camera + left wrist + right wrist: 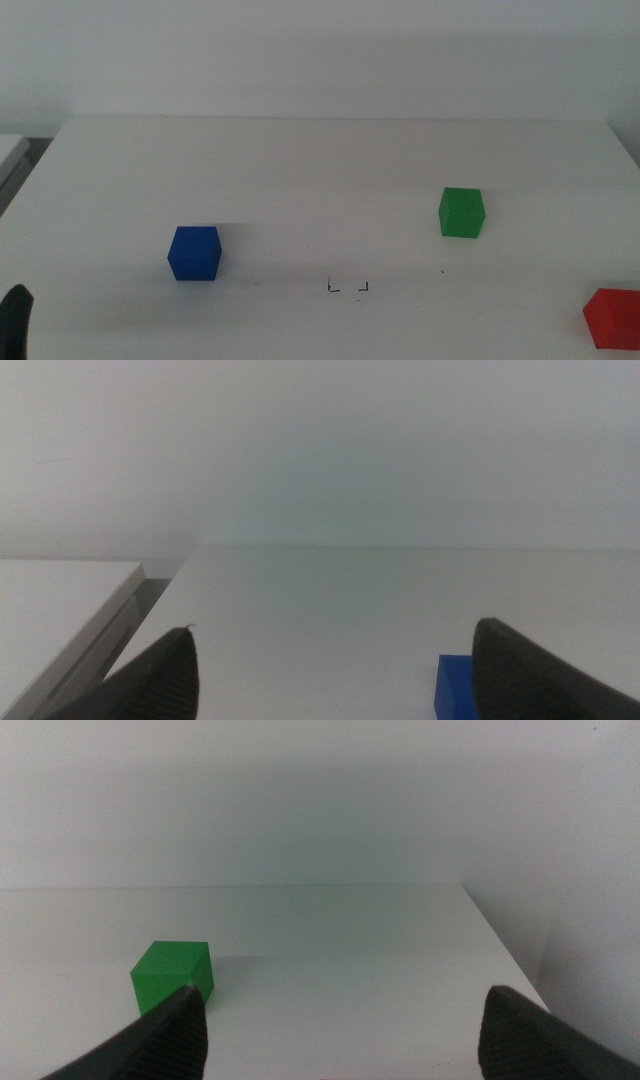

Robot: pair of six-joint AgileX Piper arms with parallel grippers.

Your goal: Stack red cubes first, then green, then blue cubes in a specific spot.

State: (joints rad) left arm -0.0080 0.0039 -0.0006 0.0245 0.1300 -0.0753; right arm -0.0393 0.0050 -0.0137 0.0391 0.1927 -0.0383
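The red cube sits at the table's front right corner. The green cube sits right of centre and also shows in the right wrist view. The blue cube sits left of centre; part of it shows in the left wrist view. The specific spot, two black corner marks, lies near the front middle with nothing on it. My left gripper is open and empty, showing as a dark tip at the bottom left. My right gripper is open and empty, out of the middle view.
The white table ends at a white wall behind. A tiny black speck lies in front of the green cube. A second white surface adjoins the table on the left, across a narrow gap.
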